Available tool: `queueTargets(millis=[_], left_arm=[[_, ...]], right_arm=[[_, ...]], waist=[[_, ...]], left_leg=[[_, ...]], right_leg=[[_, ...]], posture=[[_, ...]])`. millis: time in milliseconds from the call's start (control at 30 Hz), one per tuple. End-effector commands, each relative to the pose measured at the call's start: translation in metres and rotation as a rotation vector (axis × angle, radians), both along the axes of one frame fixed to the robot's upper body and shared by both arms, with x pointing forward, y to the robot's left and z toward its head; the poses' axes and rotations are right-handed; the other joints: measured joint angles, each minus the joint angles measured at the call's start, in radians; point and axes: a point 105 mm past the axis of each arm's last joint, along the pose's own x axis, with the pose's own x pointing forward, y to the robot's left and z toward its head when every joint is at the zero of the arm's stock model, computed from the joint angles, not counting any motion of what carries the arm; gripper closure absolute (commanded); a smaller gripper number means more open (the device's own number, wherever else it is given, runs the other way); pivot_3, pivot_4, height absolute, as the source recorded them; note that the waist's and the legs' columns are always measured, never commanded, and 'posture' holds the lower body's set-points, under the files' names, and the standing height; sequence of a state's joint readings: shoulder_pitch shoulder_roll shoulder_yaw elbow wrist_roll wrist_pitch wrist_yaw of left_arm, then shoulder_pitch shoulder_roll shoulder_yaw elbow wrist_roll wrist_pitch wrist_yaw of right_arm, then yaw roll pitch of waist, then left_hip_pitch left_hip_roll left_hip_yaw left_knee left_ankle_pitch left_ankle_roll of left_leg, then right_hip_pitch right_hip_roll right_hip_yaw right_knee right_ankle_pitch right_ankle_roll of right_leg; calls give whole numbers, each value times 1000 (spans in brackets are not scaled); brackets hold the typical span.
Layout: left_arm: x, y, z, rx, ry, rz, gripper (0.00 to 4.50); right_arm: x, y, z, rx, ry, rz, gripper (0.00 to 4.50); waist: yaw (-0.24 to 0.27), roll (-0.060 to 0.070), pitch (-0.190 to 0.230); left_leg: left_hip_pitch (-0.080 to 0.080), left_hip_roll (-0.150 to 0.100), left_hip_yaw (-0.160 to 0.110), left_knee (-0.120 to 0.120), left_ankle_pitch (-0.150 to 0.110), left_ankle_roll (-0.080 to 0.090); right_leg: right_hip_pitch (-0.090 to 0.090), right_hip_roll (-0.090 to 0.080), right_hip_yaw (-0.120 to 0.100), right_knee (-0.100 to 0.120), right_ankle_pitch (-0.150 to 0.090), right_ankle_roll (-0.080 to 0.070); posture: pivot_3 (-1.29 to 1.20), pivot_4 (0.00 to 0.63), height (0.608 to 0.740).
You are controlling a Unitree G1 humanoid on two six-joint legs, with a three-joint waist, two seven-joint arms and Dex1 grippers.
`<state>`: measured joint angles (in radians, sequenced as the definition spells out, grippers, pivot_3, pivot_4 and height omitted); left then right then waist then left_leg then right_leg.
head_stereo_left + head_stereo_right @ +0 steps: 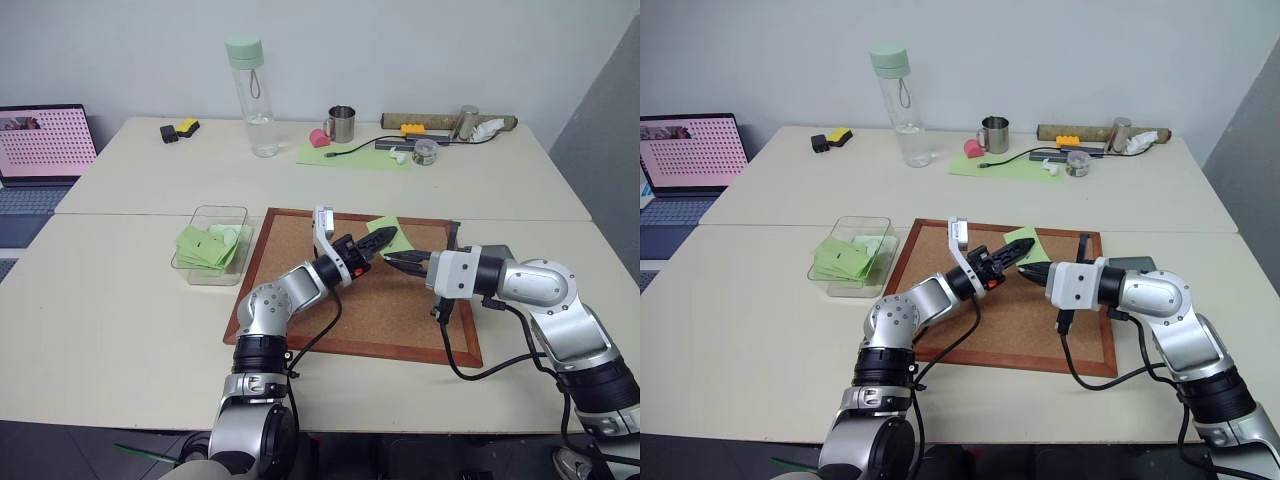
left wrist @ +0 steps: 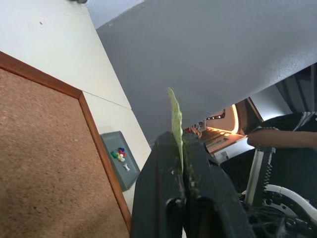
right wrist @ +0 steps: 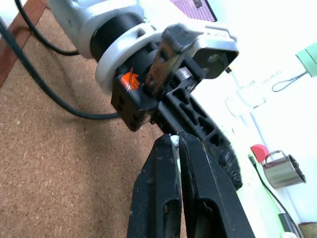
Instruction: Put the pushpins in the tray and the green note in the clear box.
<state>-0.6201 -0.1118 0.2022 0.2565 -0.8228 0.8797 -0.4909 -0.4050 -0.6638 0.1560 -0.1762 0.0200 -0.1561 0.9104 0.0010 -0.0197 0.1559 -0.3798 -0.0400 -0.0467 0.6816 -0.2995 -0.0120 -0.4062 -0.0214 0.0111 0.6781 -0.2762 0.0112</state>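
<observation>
Your two head views look forward and down over the desk [image 1: 120, 320] from a little way back, sharing the corkboard [image 1: 390, 310] under both hands. Your left wrist view looks close along the left hand [image 2: 179, 171]; your right wrist view looks close along the right hand [image 3: 176, 163] at the left one.

A small light green note [image 1: 390, 236] hangs above the far part of a wood-framed corkboard [image 1: 400, 310], pinched edge-on between the closed black fingers of the left gripper [image 1: 381, 239]. Just off the corkboard's far right corner lies a small flat dark grey tray [image 2: 120, 159] with a low rim; a tight cluster of tiny pushpins [image 2: 119, 154] — red, blue, yellow and green heads — sits inside it. Just beside the corkboard's left edge stands a clear box [image 1: 212, 246], transparent with rounded corners, already holding several light green paper slips.
</observation>
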Motion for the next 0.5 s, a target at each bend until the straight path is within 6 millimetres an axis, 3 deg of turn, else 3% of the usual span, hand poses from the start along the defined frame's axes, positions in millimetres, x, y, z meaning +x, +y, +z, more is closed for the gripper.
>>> queueTargets(millis=[33, 267, 333, 500], left_arm=[[5, 0, -8, 31, -4, 41, 4448], [11, 4, -16, 64, -5, 81, 4448], [11, 6, -12, 82, -42, 88, 4448], [1, 11, 9, 166, -214, 100, 4448]], right_arm=[[-6, -3, 28, 89, -66, -3, 4500], [-5, -24, 44, 209, -5, -109, 4500], [6, -45, 44, 239, 42, -231, 4500], [26, -102, 20, 208, 182, -543, 4500]], waist=[[0, 0, 0], [1, 0, 0], [2, 0, 0], [7, 0, 0]], left_leg=[[0, 0, 0, 0, 0, 0], [0, 0, 0, 0, 0, 0], [0, 0, 0, 0, 0, 0], [0, 0, 0, 0, 0, 0]], right_leg=[[0, 0, 0, 0, 0, 0], [0, 0, 0, 0, 0, 0], [0, 0, 0, 0, 0, 0], [0, 0, 0, 0, 0, 0]], posture=[[0, 150, 740], [0, 150, 740], [0, 150, 740], [0, 150, 740]])
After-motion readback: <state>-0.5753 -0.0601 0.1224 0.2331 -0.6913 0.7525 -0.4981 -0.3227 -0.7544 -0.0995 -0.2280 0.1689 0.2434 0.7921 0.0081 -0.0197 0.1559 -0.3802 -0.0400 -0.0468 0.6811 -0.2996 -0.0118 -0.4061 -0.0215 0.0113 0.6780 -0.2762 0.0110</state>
